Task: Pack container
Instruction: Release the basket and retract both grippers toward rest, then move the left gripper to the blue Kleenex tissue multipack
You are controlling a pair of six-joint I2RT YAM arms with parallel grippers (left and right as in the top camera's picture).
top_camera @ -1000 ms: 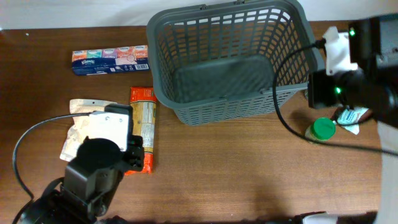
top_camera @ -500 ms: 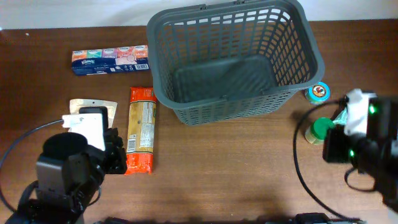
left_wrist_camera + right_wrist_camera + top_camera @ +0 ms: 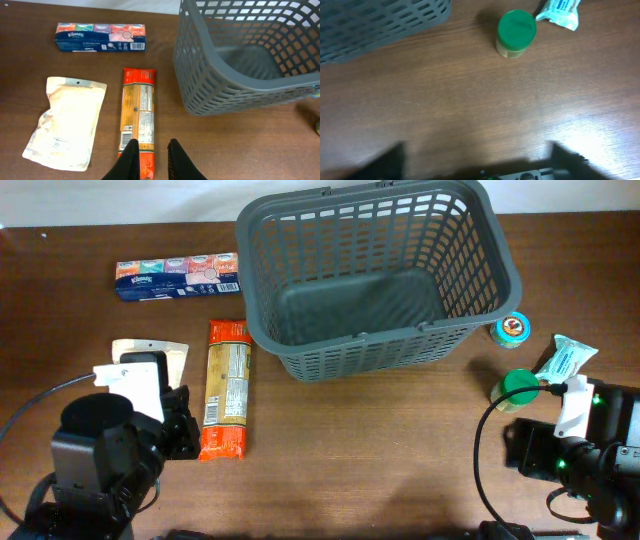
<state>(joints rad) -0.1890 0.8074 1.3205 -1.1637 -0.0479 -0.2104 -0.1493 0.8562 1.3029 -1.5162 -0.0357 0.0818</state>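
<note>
Overhead, the container (image 3: 350, 358), a dark grey slotted basket with its floor bare, stands at the far middle of the wooden table (image 3: 400, 450). The left arm (image 3: 105, 450) covers the near part of a white pouch (image 3: 150, 348) and hides its own gripper. The right arm (image 3: 580, 460), low in the right corner, is cut off by the frame edge. Beside it stand a green-lidded jar (image 3: 518, 385) and a teal-and-white sachet (image 3: 565, 360). A small blue-rimmed tin (image 3: 513, 328) sits just beside the basket's right corner. A tissue pack (image 3: 178, 275) lies left of the basket, and an orange packet (image 3: 226, 385) lies between pouch and basket.

From the left wrist, the left gripper (image 3: 152, 162) shows its fingers (image 3: 131, 160) narrowly parted and gripping nothing. They hang over the near end of the orange packet (image 3: 139, 117) and partly cover it. "Kleenex" reads on the tissue pack (image 3: 100, 42); the packet's print is too small to read. The pouch (image 3: 65, 122) lies in full view. The basket (image 3: 240, 85) is cut off by the top and right edges. A sliver at the right edge cannot be made out.

From the right wrist, the picture is blurred. The right gripper (image 3: 477, 150) shows its fingers (image 3: 390, 160) only as dark smudges, spread wide over bare table. The jar (image 3: 516, 32) stands beyond. The sachet (image 3: 560, 12) is cut off by the top edge, its lettering unreadable. The basket wall (image 3: 380, 20) fills the top left.
</note>
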